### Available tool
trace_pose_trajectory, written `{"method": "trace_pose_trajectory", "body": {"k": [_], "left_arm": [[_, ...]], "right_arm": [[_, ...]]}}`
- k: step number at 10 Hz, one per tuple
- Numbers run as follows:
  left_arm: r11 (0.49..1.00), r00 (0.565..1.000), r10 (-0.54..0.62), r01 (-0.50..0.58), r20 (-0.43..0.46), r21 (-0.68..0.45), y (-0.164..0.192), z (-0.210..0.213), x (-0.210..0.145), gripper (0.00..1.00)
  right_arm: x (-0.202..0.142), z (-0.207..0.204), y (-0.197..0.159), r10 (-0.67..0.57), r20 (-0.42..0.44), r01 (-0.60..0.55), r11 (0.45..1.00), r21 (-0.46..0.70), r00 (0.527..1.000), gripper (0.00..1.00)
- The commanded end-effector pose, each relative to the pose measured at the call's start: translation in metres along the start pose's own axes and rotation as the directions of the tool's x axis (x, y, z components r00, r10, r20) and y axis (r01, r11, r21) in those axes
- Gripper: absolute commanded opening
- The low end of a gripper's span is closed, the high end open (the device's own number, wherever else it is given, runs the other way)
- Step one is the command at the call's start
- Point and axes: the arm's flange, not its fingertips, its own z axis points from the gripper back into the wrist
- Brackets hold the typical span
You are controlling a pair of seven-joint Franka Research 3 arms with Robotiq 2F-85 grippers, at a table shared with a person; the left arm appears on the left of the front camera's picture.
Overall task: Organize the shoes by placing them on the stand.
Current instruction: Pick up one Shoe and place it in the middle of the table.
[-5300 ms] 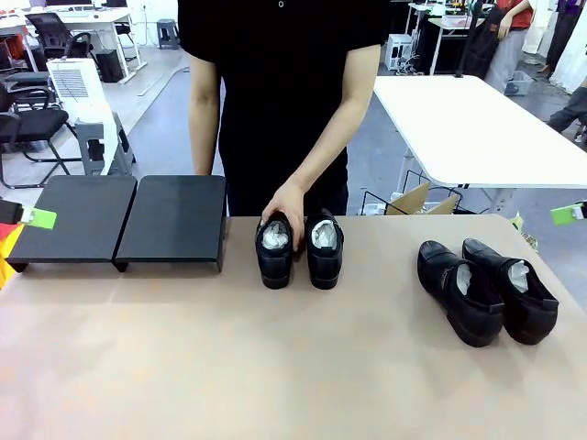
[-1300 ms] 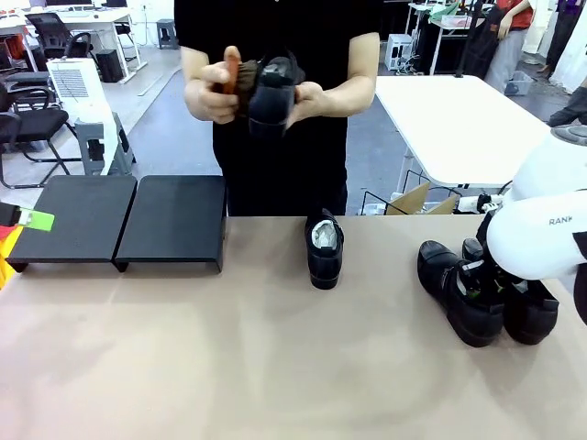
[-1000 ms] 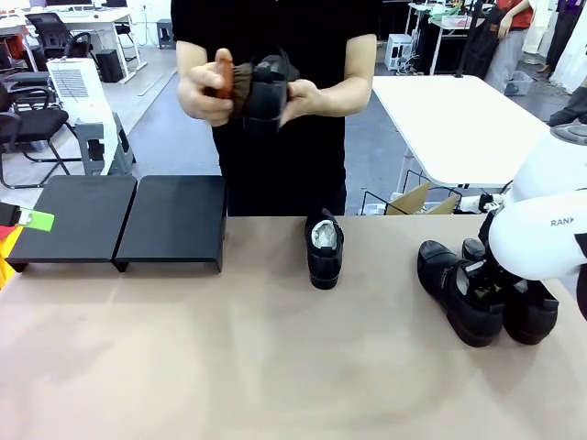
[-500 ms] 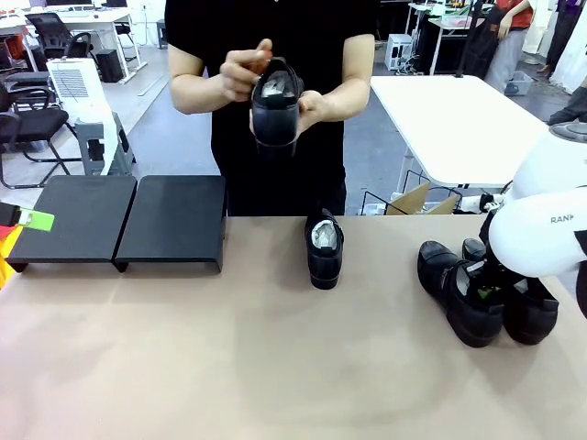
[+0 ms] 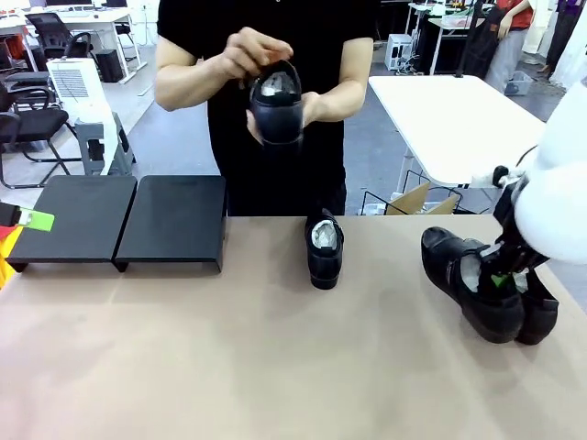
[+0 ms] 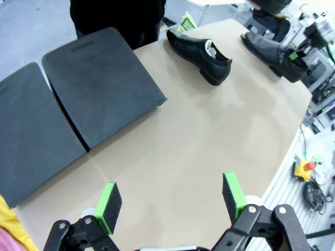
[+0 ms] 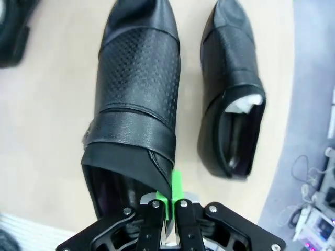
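Note:
My right gripper [image 7: 170,197] is shut on the heel rim of a glossy black shoe [image 7: 138,94], which hangs slightly raised at the table's right [image 5: 463,273]. A second shoe [image 7: 233,104] lies beside it on the table. A third shoe [image 5: 323,249], stuffed with white paper, stands mid-table. The person holds another shoe [image 5: 275,108] in both hands at chest height. The matte-black stand [image 5: 119,220] sits bare at the far left. My left gripper [image 6: 170,197] hangs open over the tabletop near the stand [image 6: 99,83].
The tan tabletop [image 5: 229,357] stretches free between the stand and the shoes. The person [image 5: 275,55] stands at the far edge, behind the middle shoe. A white table [image 5: 459,128] stands beyond at the right.
My right gripper has raised the shoe it holds and drawn it slightly right. The person has turned their shoe and lifted it from the table.

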Motion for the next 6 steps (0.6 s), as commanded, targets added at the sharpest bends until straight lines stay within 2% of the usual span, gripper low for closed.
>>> {"method": "trace_pose_trajectory", "body": {"k": [1, 2, 3, 6], "left_arm": [[1.000, 1.000, -0.012, 0.012, 0.011, -0.014, 0.002, 0.001, 0.002, 1.00], [1.000, 1.000, -0.012, 0.012, 0.011, -0.014, 0.002, 0.001, 0.002, 1.00], [1.000, 1.000, -0.012, 0.012, 0.011, -0.014, 0.002, 0.001, 0.002, 1.00], [1.000, 1.000, -0.012, 0.012, 0.011, -0.014, 0.002, 0.001, 0.002, 1.00]], "right_arm": [[-0.030, 0.041, 0.014, -0.019, 0.087, 0.016, 0.999, 0.036, 0.996, 0.00], [-0.039, 0.049, 0.022, 0.053, 0.073, -0.058, 0.996, 0.072, 0.996, 0.00], [-0.012, 0.031, 0.008, 0.007, 0.045, -0.008, 1.000, 0.010, 0.999, 0.00], [-0.012, 0.031, 0.008, 0.007, 0.045, -0.008, 1.000, 0.010, 0.999, 0.00]]}}
